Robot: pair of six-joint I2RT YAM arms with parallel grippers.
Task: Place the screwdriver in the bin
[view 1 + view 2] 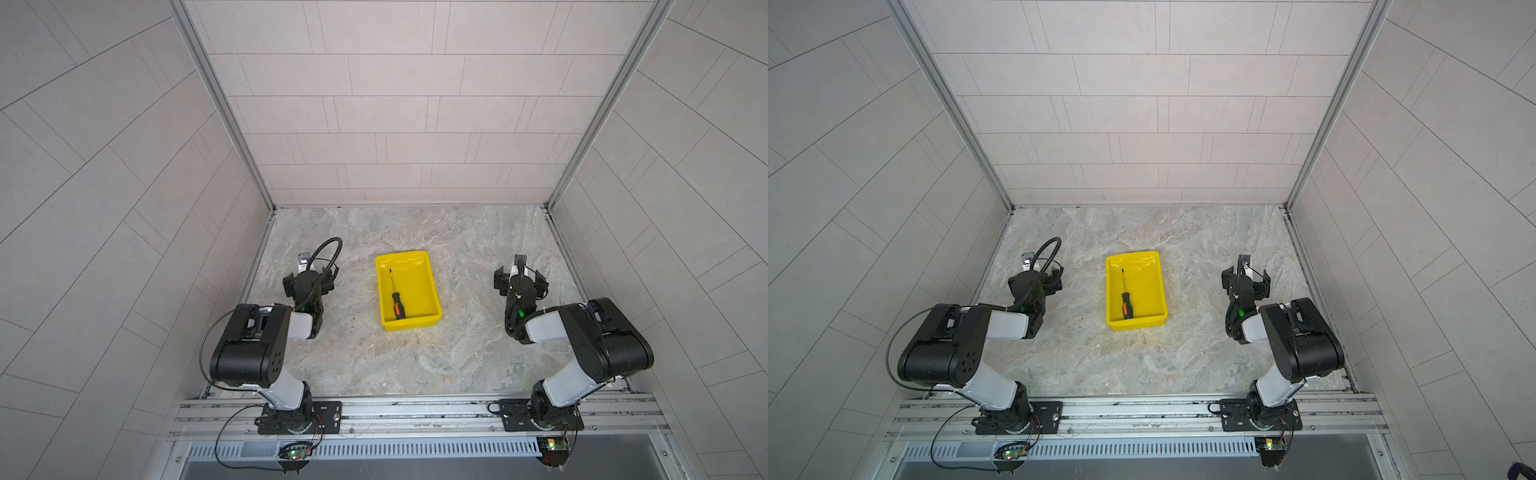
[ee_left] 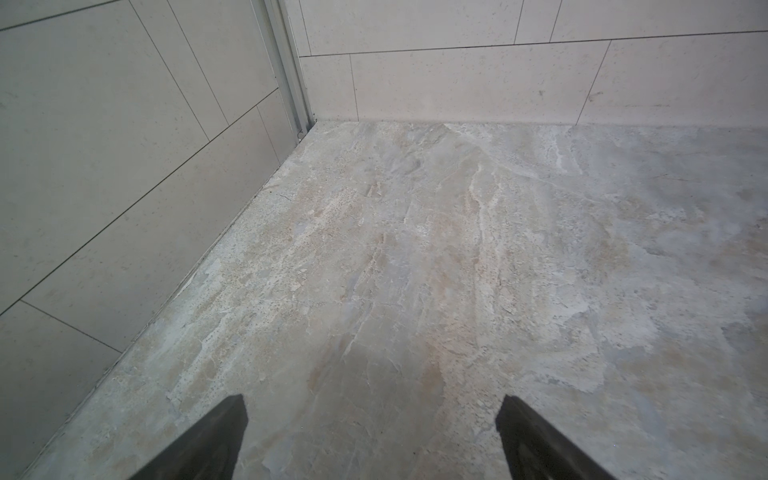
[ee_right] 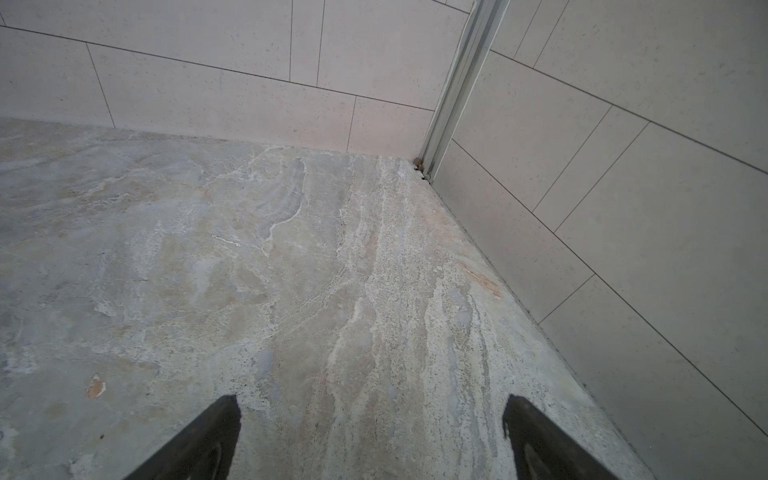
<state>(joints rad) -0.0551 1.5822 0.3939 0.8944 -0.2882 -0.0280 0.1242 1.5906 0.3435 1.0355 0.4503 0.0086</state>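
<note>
The screwdriver (image 1: 397, 300) (image 1: 1126, 303) lies flat on the floor of the bin (image 1: 411, 325) (image 1: 1138, 323). It sits in the half of the bin nearer the desk's left edge. Its black handle with orange bands points toward the near edge of the desk, and its thin dark shaft points toward the far edge. The handle end sits close to the bin's near wall; whether it touches that wall cannot be told. Nothing grips the screwdriver.

The bin is bright yellow and stands upright on the desk (image 1: 457, 353) (image 1: 1084, 365), about midway between the left and right edges. Its long sides run roughly from the near edge to the far edge, turned slightly. Both top views show bare marbled desk surface all around it.

The left arm (image 1: 249, 345) (image 1: 951, 349) reaches out near the desk's left edge, well apart from the bin. The left jaws stand wide apart and hold nothing. The left wrist view shows only bare desk between them, with the far left corner ahead.

The right arm (image 1: 598, 345) (image 1: 1300, 340) does likewise near the right edge, also well apart from the bin. The right jaws are spread fully and empty, over bare desk, facing the far right corner in the right wrist view.

Both arm bases are fixed to a metal rail (image 1: 415, 411) (image 1: 1142, 411) along the desk's near edge. Pale tiled walls (image 1: 395, 124) (image 1: 1142, 124) enclose the other three edges.
</note>
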